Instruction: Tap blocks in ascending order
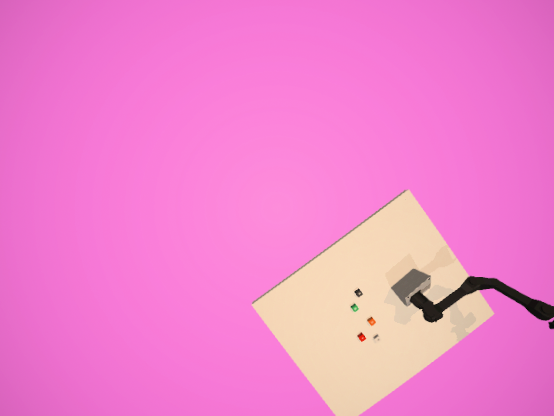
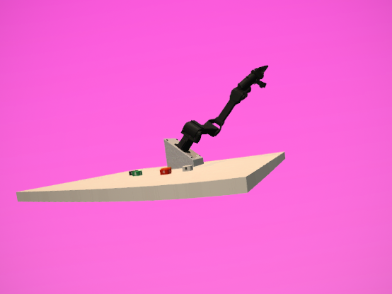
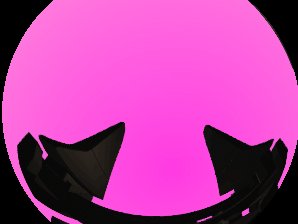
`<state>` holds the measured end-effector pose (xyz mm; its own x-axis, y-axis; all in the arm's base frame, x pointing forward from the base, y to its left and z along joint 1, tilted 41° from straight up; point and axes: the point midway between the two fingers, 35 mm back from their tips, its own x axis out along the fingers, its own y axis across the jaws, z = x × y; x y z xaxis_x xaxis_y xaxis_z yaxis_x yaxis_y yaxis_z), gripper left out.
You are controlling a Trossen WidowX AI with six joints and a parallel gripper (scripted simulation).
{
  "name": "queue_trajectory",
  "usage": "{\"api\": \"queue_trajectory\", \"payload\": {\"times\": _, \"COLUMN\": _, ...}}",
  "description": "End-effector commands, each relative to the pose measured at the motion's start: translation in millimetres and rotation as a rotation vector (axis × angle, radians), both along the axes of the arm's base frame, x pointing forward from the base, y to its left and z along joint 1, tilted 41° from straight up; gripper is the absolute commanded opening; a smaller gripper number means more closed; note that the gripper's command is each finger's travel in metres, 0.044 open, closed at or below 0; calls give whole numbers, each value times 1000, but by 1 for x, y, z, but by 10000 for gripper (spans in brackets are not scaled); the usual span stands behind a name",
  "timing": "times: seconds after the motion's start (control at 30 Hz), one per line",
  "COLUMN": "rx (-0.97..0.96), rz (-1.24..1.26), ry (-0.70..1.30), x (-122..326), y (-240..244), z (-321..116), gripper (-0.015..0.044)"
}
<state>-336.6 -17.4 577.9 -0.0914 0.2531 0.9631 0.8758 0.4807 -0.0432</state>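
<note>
A black block (image 1: 358, 292), a green block (image 1: 354, 307) (image 2: 136, 173), an orange block (image 1: 371, 321), a red block (image 1: 361, 337) (image 2: 163, 171) and a white block (image 1: 376, 338) (image 2: 187, 168) lie spread on the table (image 1: 310, 320) (image 2: 212, 180). The digits are too small to read. In the exterior view the black block is mostly behind the green one, and red and orange overlap. My gripper (image 3: 164, 125) (image 2: 267, 66) is open and empty, with its fingers wide apart. It is high up, away from all blocks, and is outside the top view.
The grey wedge-shaped base (image 1: 411, 286) (image 2: 177, 157) stands on the table and carries the black arm (image 1: 452, 298) (image 2: 226, 109). The arm stretches up and out past the table edge. The wrist view shows only pink background beyond the fingers.
</note>
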Motion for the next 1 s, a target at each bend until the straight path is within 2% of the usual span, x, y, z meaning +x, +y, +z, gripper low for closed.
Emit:
{"api": "queue_trajectory", "payload": {"times": 0.0, "rx": -3, "rz": -2, "ry": 13, "x": 5, "y": 2, "z": 3, "gripper": 400}}
{"api": "queue_trajectory", "payload": {"times": 0.1, "rx": -33, "rz": -23, "ry": 178, "x": 70, "y": 24, "z": 35, "gripper": 400}}
{"api": "queue_trajectory", "payload": {"times": 0.23, "rx": -48, "rz": -35, "ry": 282, "x": 113, "y": 36, "z": 50, "gripper": 400}}
{"api": "queue_trajectory", "payload": {"times": 0.5, "rx": -70, "rz": -69, "ry": 608, "x": 251, "y": 58, "z": 73, "gripper": 400}}
{"api": "queue_trajectory", "payload": {"times": 0.73, "rx": -60, "rz": -91, "ry": 893, "x": 369, "y": 61, "z": 65, "gripper": 400}}
{"api": "queue_trajectory", "payload": {"times": 0.97, "rx": -20, "rz": -106, "ry": 1186, "x": 481, "y": 49, "z": 31, "gripper": 400}}
